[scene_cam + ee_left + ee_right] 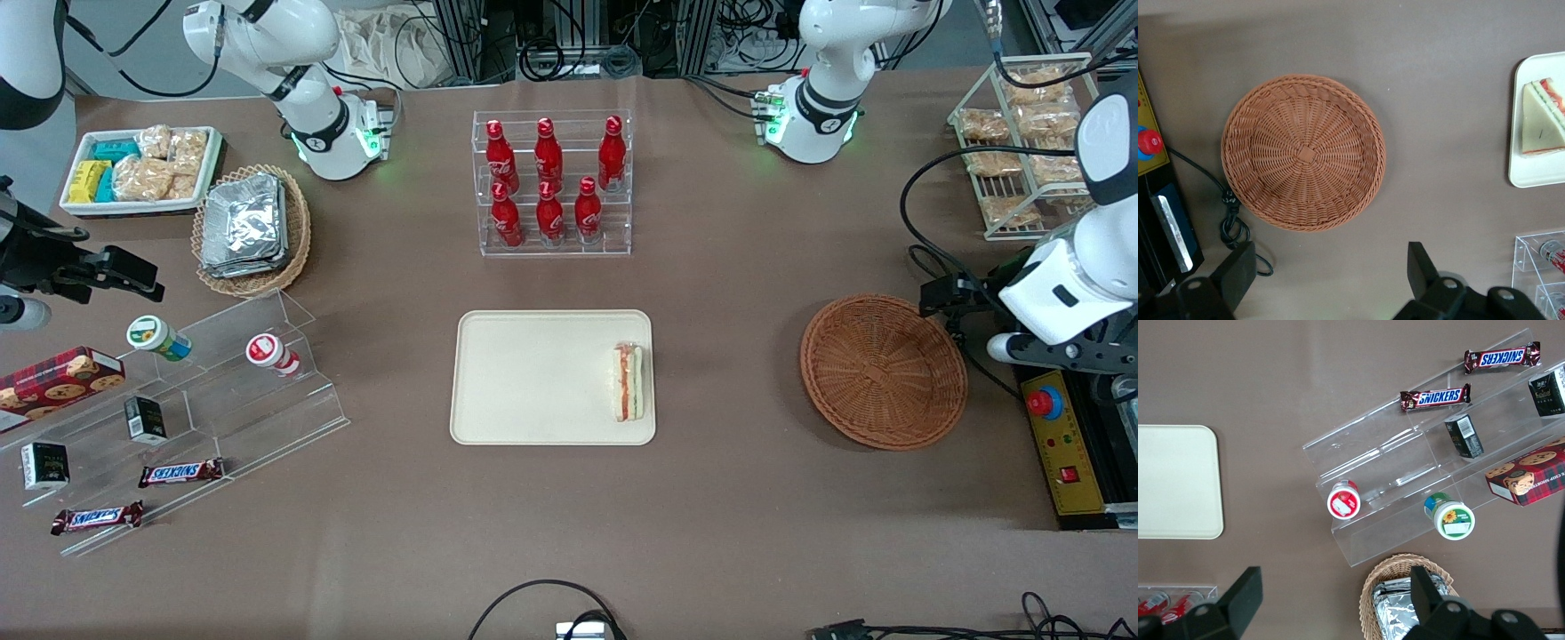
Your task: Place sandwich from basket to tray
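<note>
Sandwich (629, 382): lies on the tray (533, 378), at its edge toward the working arm's end; long axis runs toward the front camera, filling edge facing the tray's middle.
Basket (883, 371): holds nothing, well apart from the tray.
Gripper (1331, 270): fingers spread, holding nothing, above the table beside the basket.
Bottle rack (551, 182): farther from the camera than the tray.

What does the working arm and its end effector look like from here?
The left arm has glossy white rounded shells with dark grey joint bands, black cables trailing alongside, and green lights at its base. Its end effector, above the table near the basket, has two black wedge-shaped fingers, open.
</note>
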Robot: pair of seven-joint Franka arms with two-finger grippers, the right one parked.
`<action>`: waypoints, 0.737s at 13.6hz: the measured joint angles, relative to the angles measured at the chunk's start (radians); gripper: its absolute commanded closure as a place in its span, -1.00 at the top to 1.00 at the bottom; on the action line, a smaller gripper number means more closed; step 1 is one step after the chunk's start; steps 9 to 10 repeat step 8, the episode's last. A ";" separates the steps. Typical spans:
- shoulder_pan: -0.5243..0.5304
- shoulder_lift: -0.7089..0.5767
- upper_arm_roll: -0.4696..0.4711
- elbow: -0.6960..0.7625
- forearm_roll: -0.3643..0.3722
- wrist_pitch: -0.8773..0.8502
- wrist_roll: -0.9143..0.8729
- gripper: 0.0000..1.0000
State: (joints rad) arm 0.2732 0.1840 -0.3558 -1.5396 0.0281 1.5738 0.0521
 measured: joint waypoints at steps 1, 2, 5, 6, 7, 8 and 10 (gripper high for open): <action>0.000 -0.013 0.001 -0.021 -0.002 0.014 0.000 1.00; -0.005 -0.034 0.012 -0.051 -0.006 0.038 0.000 1.00; -0.099 -0.108 0.144 -0.136 -0.018 0.098 0.003 1.00; -0.122 -0.119 0.170 -0.138 -0.019 0.099 0.004 1.00; -0.132 -0.123 0.179 -0.135 -0.019 0.095 0.006 1.00; -0.136 -0.122 0.180 -0.129 -0.019 0.092 0.011 1.00; -0.136 -0.122 0.180 -0.129 -0.019 0.092 0.011 1.00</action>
